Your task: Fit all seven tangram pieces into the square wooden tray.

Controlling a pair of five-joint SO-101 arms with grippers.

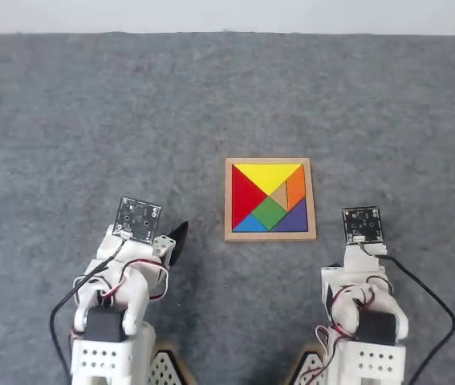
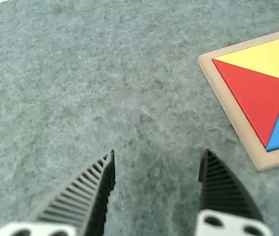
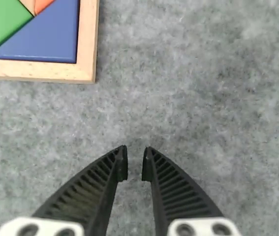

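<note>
The left gripper (image 2: 159, 155) hangs just above the grey felt (image 2: 80, 73) with its jaws spread wide and nothing between them. The right gripper (image 3: 135, 150) is nearly closed, only a thin slit left between its jaws, and it holds nothing.

In the high view the square wooden tray (image 1: 229, 200) lies flat on the felt, at about 2 o'clock from the left gripper and between 9 and 10 o'clock from the right arm, apart from both.

All seven pieces sit inside it:
- the yellow triangle (image 1: 269, 173) at 12 o'clock
- the red triangle (image 1: 245, 199) at 9
- the blue triangle (image 1: 249, 225) at 7
- the green square (image 1: 270, 212) at 6
- the purple triangle (image 1: 296, 219) at 5
- the orange parallelogram (image 1: 295, 188) at 2
- the tan triangle (image 1: 279, 195) near the centre
</note>
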